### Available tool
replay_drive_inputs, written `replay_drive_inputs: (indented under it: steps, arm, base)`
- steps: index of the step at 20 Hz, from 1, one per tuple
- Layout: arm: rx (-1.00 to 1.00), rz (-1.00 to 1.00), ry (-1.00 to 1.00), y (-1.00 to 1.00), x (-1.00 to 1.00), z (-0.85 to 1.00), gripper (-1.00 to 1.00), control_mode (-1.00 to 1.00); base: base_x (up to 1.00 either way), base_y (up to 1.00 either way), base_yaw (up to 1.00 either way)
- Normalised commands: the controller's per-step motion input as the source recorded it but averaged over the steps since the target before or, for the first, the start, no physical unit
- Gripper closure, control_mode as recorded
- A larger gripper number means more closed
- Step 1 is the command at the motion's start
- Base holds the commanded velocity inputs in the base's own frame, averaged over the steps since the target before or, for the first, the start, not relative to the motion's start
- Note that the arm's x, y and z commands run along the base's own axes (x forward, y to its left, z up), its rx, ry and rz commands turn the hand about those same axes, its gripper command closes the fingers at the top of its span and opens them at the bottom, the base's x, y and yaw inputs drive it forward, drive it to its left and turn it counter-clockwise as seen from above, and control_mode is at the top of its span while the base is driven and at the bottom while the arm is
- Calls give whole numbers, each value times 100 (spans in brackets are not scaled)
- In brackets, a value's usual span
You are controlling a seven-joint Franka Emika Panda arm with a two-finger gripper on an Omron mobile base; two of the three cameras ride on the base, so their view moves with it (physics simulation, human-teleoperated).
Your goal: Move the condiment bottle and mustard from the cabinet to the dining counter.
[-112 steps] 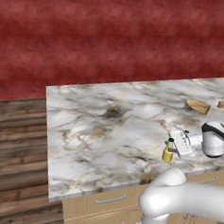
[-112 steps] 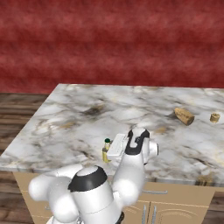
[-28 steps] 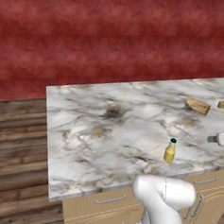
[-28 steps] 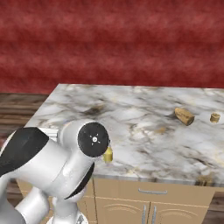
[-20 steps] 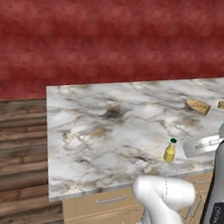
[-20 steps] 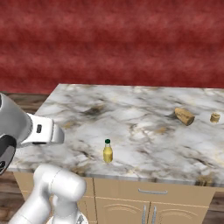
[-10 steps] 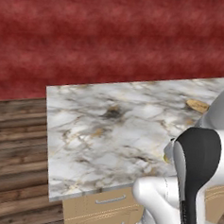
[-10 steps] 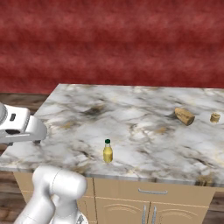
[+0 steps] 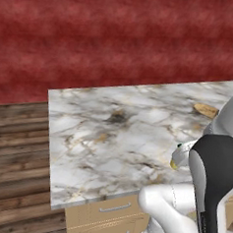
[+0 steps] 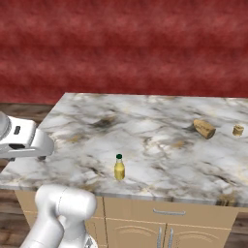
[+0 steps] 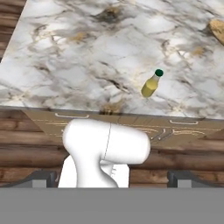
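The mustard [image 10: 119, 168], a small yellow bottle with a dark green cap, stands upright on the dining counter [image 10: 145, 126], close to the front edge and somewhat left of the middle of the white, grey- and gold-veined marble top. In the left base view only a sliver of the mustard [image 9: 174, 164] shows beside the white and black arm [image 9: 212, 184], which rises across the right of that view and covers part of the dining counter [image 9: 97, 137]. In the right base view a white link of the arm [image 10: 22, 140] reaches in from the left edge, level with the counter's left corner and well apart from the bottle. To the right on the marble lie a tan cork-like piece [image 10: 204, 129] on its side and, farther right, a small tan cup [image 10: 238, 130], both well apart from the mustard. In the hand view the gripper [image 11: 112, 177] shows its two dark finger tips at the bottom corners, spread as wide as they go with nothing between them, looking from above onto the mustard [image 11: 152, 84], the dining counter [image 11: 65, 57] and the tan drawers [image 11: 131, 127] under it. Behind the counter stands a dark red wall [image 10: 124, 43]; wooden floor planks [image 9: 13, 170] lie to the left.
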Motion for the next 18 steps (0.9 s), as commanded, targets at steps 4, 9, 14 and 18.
replay_drive_inputs:
  steps: [4,9,14,18]
  arm:
    - [0,0,0,0,3,-2,-100,-100]
    - [0,0,0,0,1,0,-100,-100]
    - [1,0,0,-2,0,0,-100,100]
    - [0,0,0,0,0,0,-100,100]
  base:
    - [0,0,0]
    - [0,0,0]
    - [-16,-11,-1]
    - [-31,-40,-38]
